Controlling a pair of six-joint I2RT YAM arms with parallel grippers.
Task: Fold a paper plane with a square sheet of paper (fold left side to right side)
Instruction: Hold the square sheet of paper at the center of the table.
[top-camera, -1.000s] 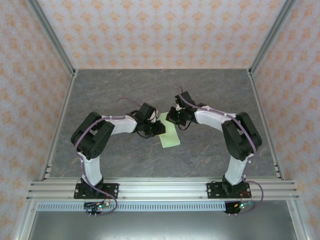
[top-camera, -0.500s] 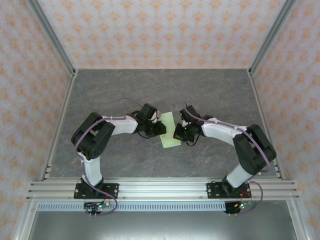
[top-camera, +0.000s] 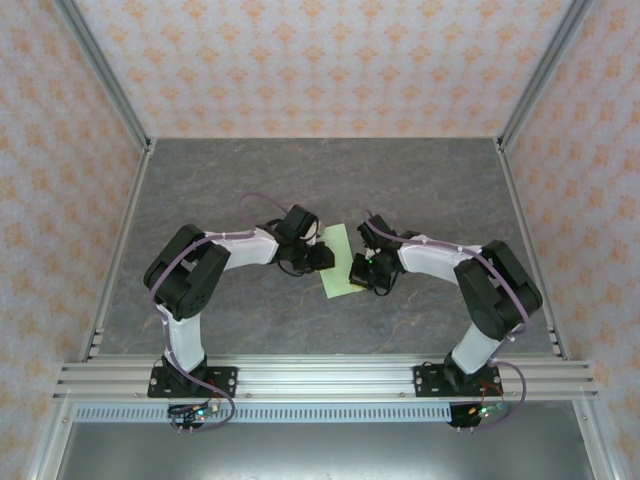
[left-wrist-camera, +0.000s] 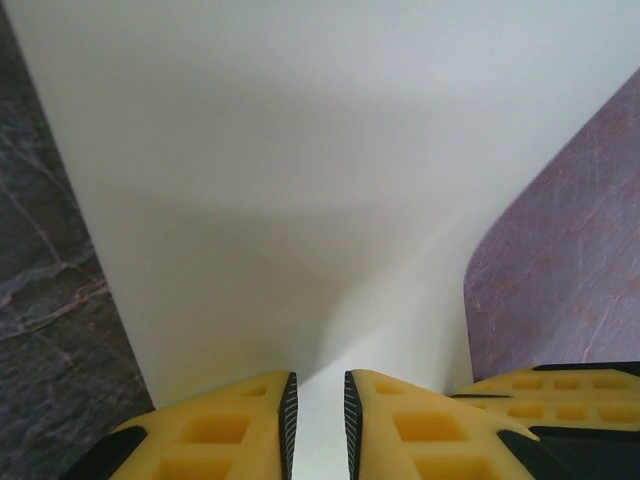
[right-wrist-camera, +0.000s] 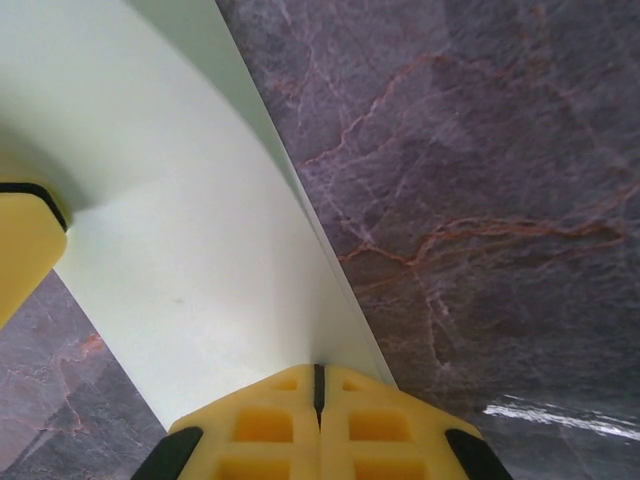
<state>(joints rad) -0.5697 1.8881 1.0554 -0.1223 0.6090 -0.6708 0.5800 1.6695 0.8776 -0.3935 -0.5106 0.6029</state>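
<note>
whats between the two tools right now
The green paper lies between them in the top view: the left tool is at its left edge and the right tool at its right edge. Nothing else is between.

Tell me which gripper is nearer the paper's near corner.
Right. The right gripper, fingers shut, presses on the paper at its right edge close to that corner; the left gripper sits at the left edge, farther back.

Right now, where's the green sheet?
Top view: the square sheet of paper lies mid-table on the grey table top, between the left gripper at its left edge and the right gripper at its right edge.
</note>
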